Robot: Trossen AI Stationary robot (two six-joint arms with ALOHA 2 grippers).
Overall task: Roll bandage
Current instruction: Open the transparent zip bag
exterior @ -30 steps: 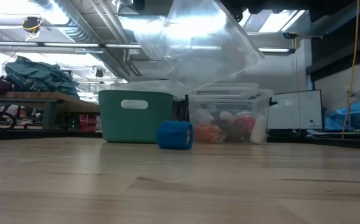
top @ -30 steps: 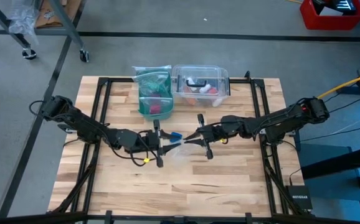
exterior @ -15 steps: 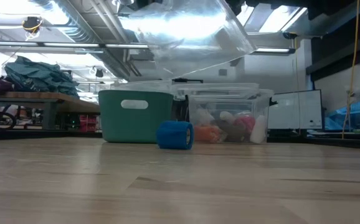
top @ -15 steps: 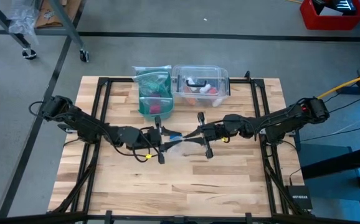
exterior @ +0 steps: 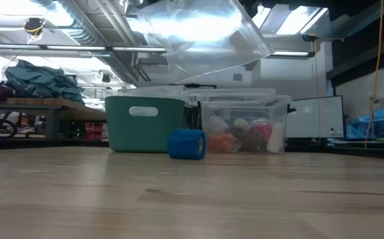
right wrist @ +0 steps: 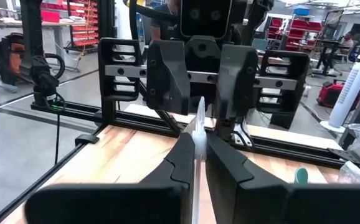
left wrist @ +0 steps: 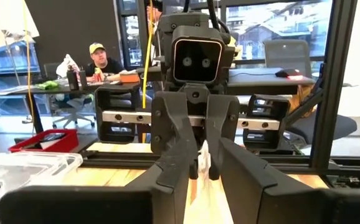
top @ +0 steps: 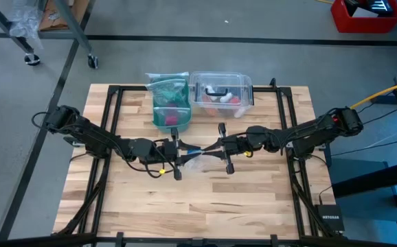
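On the wooden table point(top: 205, 206), seen from above, the two dark arms meet at the middle. The left gripper point(top: 178, 149) and the right gripper point(top: 217, 149) face each other, with a clear plastic zip bag point(top: 197, 162) between them. The small bright blue bandage roll point(top: 193, 149) shows only as a little blue spot between the two grippers.

At table height, the blue roll point(exterior: 187, 144) stands on the wood, touching nothing else. The clear bag point(exterior: 198, 36) hangs well above it. Behind the roll stand a green plastic bin point(exterior: 143, 123) and a clear plastic box point(exterior: 244, 124) holding small things, one of them pink-red.

From the left wrist, its own dark fingers point(left wrist: 179, 154) stand close together around the edge of the bag point(left wrist: 203, 163); whether they already pinch it, I cannot tell. A seated person point(left wrist: 104, 61) is at a desk far behind.

From the right wrist, its fingers point(right wrist: 177, 158) are pressed on the thin bag edge point(right wrist: 198, 134).

My judgement: if the left fingers close beside the film, the bag may swing from one gripper only, or fall on the roll and push it away. The fingers also partly hide the roll from above, and the bin and box stand near behind it.
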